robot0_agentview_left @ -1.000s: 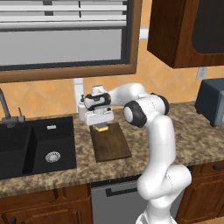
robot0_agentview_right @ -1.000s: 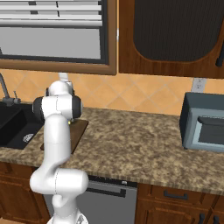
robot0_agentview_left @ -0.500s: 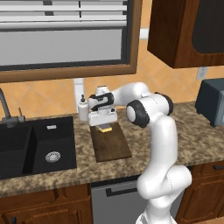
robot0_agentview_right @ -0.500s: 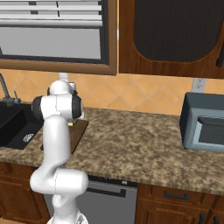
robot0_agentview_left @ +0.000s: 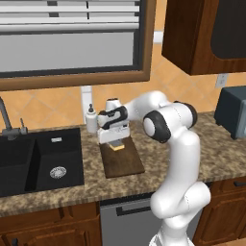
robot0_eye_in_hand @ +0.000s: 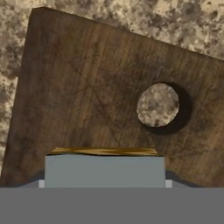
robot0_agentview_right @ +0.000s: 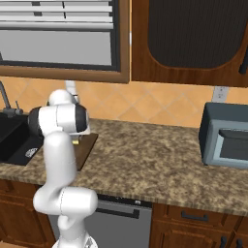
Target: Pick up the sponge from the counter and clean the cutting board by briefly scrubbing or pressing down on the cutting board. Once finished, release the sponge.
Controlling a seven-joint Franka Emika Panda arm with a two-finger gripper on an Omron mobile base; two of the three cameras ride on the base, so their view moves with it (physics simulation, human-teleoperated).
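While the white arm reaches forward and down over the desk (robot0_agentview_left: 202,158), a long speckled brown-and-tan granite worktop, the hand (robot0_agentview_left: 114,143) sits low above the far end of the flat dark brown wooden cutting board (robot0_agentview_left: 122,161). Directly under the hand is the small flat sponge (robot0_agentview_left: 116,146), yellow body with a grey-blue face; in the hand view the sponge (robot0_eye_in_hand: 104,168) lies between the fingertips, grey-blue face toward the camera, a thin yellow edge beyond it against the board surface (robot0_eye_in_hand: 83,92). The hand appears clenched on the sponge, a dark tip showing at each side of it. Whether the sponge presses on the wood or rides just above it cannot be told. Ahead of the hand in that view, the board's round hole (robot0_eye_in_hand: 158,105) shows granite through it. Left of the hand, near the board's far corner, stands a small white soap dispenser bottle (robot0_agentview_left: 91,120); further left lies the black sink basin (robot0_agentview_left: 43,158). Well to the right of the hand a grey-blue microwave (robot0_agentview_right: 225,135) stands on the desk.
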